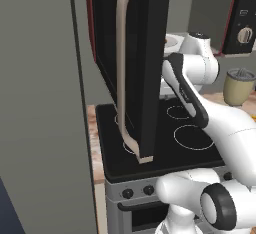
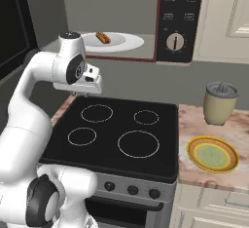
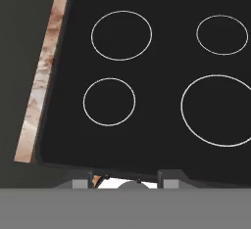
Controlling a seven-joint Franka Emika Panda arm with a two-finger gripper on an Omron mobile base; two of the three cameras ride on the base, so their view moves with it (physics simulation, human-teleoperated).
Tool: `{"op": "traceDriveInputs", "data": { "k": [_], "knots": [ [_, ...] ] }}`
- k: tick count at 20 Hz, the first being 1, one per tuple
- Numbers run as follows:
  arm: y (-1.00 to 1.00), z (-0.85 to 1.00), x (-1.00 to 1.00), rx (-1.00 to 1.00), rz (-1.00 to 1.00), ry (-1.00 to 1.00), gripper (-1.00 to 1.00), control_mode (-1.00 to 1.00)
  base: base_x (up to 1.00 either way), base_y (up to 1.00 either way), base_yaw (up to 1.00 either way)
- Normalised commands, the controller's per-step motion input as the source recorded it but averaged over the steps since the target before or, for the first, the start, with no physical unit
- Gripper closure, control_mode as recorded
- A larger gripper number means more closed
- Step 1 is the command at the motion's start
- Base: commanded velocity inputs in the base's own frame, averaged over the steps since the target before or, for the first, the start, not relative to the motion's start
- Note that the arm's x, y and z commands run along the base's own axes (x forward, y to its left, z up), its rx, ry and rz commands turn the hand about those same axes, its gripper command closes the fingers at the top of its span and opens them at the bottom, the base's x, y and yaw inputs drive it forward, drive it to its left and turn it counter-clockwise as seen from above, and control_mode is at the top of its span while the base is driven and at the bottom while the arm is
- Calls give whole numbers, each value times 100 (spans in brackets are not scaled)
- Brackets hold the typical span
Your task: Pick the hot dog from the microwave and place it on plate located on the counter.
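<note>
Pincer (image 2: 86, 94) open with nothing held, fingers hard to make out, hanging over black stovetop (image 2: 116, 134) with four ring burners, one small brown-tan hot dog (image 2: 102, 37) on white dish (image 2: 124, 42) inside open microwave (image 2: 180, 22), one yellow green-centred plate (image 2: 212, 154) on speckled counter (image 2: 194, 124) beside one juicer (image 2: 220, 103), microwave door (image 1: 132, 68) cut off at top.

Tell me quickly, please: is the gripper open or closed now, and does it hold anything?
Gripper: open, holding nothing; the hot dog lies on the white dish in the microwave.
</note>
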Motion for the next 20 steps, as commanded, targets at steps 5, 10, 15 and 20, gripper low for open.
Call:
{"op": "traceDriveInputs", "data": {
  "k": [5,10,15,20],
  "knots": [
    [-1,0,-28,0,1,-11,-100,-100,0,0,0],
    [-1,21,-36,0,0,-23,-100,-100,0,0,0],
    [0,37,-19,0,0,-26,-100,-100,0,0,0],
    [0,53,-1,0,0,-24,-100,-100,0,0,0]
  ]
}}
